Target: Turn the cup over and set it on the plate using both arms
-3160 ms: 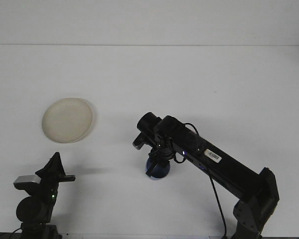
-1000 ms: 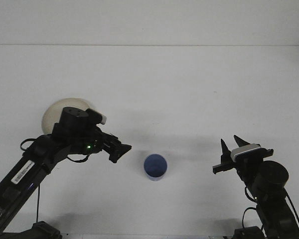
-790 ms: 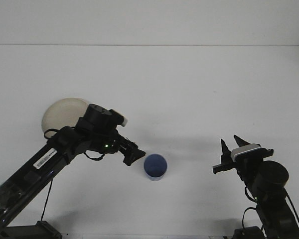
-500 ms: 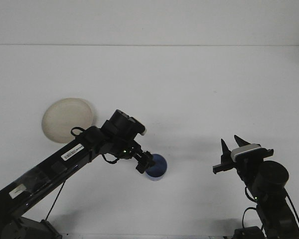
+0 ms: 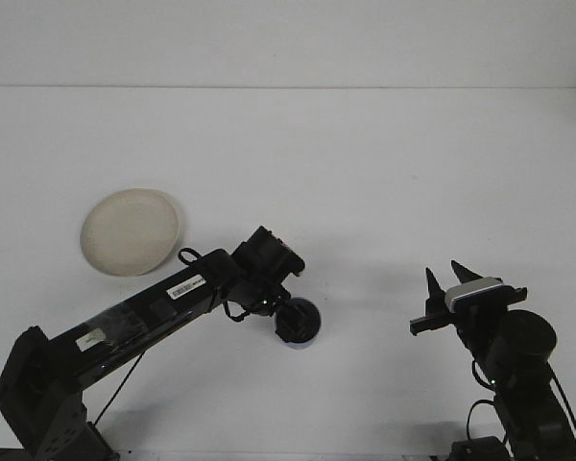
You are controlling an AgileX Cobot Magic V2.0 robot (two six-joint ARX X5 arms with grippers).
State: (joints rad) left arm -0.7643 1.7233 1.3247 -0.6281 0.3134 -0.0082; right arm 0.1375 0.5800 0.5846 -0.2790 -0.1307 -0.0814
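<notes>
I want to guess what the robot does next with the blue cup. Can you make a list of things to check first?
1. Left gripper has reached the small blue plastic cup: ok, it sits right over the cup's left side.
2. Left gripper has a firm hold on the cup: cannot tell, the fingers are hidden against the cup.
3. Cup stands mouth up: cannot tell, the gripper covers most of it.
4. Round cream plate is free for the cup: ok, nothing lies on it.
5. Right gripper is out of the way: ok, parked open at the right, far from the cup.
6. White table between cup and plate: ok, only the left arm crosses it.
</notes>
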